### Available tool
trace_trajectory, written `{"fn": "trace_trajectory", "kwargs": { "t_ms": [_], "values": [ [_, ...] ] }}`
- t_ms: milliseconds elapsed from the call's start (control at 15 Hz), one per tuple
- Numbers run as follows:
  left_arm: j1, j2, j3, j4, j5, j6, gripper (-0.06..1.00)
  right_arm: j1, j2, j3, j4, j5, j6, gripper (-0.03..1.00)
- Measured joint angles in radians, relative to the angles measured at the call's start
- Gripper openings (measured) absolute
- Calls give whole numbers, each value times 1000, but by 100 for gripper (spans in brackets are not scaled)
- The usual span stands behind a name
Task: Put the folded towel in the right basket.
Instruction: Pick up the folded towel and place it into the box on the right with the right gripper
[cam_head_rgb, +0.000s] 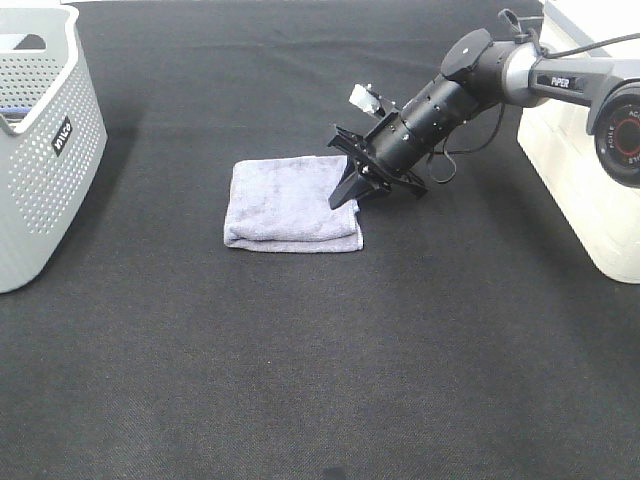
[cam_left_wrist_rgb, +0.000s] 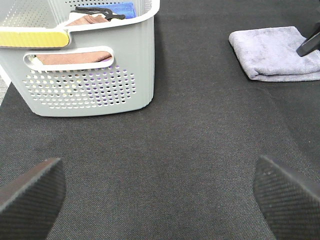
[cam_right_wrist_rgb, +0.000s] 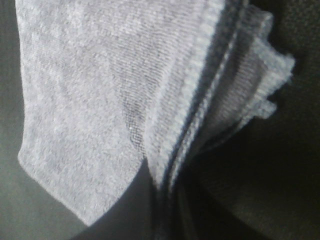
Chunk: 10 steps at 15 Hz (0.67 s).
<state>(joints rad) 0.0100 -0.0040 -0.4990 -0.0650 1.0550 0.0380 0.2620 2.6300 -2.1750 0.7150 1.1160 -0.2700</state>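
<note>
The folded lavender-grey towel (cam_head_rgb: 290, 205) lies flat on the black table near the middle. It also shows in the left wrist view (cam_left_wrist_rgb: 275, 52). My right gripper (cam_head_rgb: 346, 193) reaches across from the right and sits at the towel's right edge, its fingers closed into one dark wedge. In the right wrist view the towel's layered edge (cam_right_wrist_rgb: 165, 115) runs down into the pinch between the dark fingers (cam_right_wrist_rgb: 130, 210). The right basket (cam_head_rgb: 590, 170), cream white, stands at the right edge. My left gripper (cam_left_wrist_rgb: 160, 200) is open and empty, high over bare table.
A grey perforated basket (cam_head_rgb: 45, 150) stands at the left edge; in the left wrist view (cam_left_wrist_rgb: 100, 85) it holds brown and blue cloths. The right arm (cam_head_rgb: 470, 85) stretches over the table from the right.
</note>
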Motion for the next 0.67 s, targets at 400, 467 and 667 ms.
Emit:
{"fn": "trace_trajectory", "kwargs": {
  "t_ms": [400,467,667],
  "values": [
    [0,0,0,0,0,0,97,1,-43,-276,-9,96,0,5],
    [0,0,0,0,0,0,97,1,-68,-309,-16,96,2,5],
    [0,0,0,0,0,0,97,1,-199,-351,-105,100,12,5]
  ]
}}
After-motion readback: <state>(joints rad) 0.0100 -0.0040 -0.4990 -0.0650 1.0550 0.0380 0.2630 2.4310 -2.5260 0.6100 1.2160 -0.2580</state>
